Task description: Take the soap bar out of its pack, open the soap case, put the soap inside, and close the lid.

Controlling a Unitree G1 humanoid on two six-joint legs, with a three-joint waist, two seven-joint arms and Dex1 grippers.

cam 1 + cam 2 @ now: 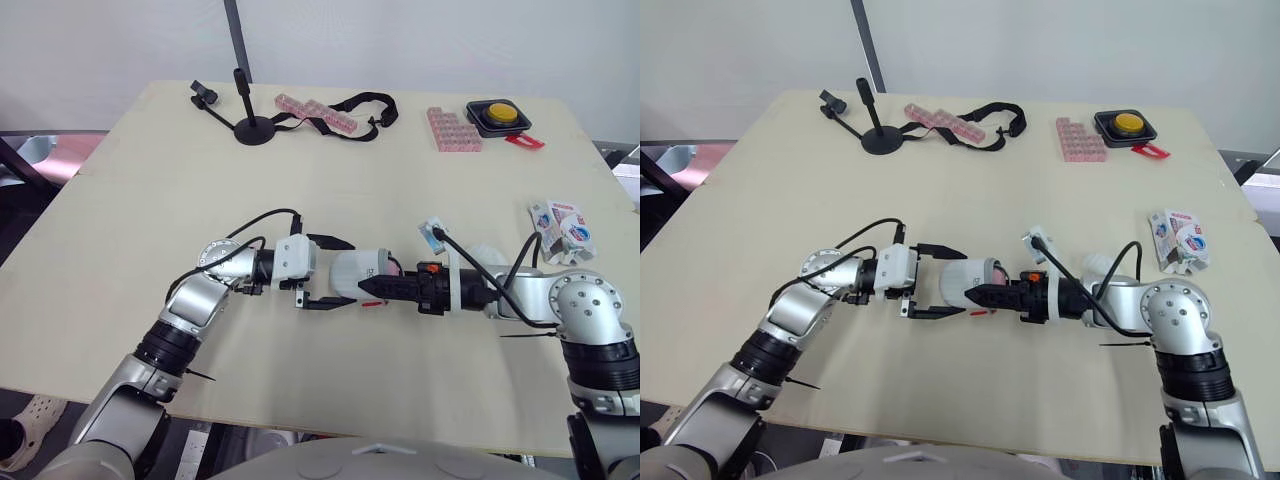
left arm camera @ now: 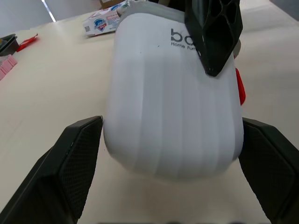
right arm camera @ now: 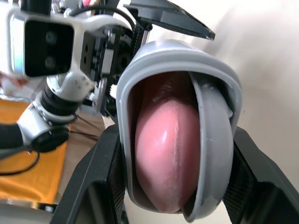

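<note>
A white soap case [image 1: 352, 272] is held on its side above the middle of the table, between both grippers. My right gripper [image 1: 368, 284] is shut on the soap case, with one black finger [image 2: 212, 37] lying over its white shell. Through the case's grey rim [image 3: 177, 51] the pink soap bar [image 3: 163, 144] sits inside, and the grey lid [image 3: 212, 140] stands ajar beside it. My left gripper [image 1: 326, 272] is open, its two fingers [image 2: 77, 163] straddling the far end of the case with small gaps. The torn soap pack [image 1: 562, 230] lies at the table's right edge.
At the back of the table [image 1: 150, 200] stand a black stand [image 1: 253, 125], a black strap [image 1: 362, 103], two pink trays [image 1: 315, 112] [image 1: 453, 128] and a yellow button box [image 1: 497, 115]. Cables loop over both wrists near the case.
</note>
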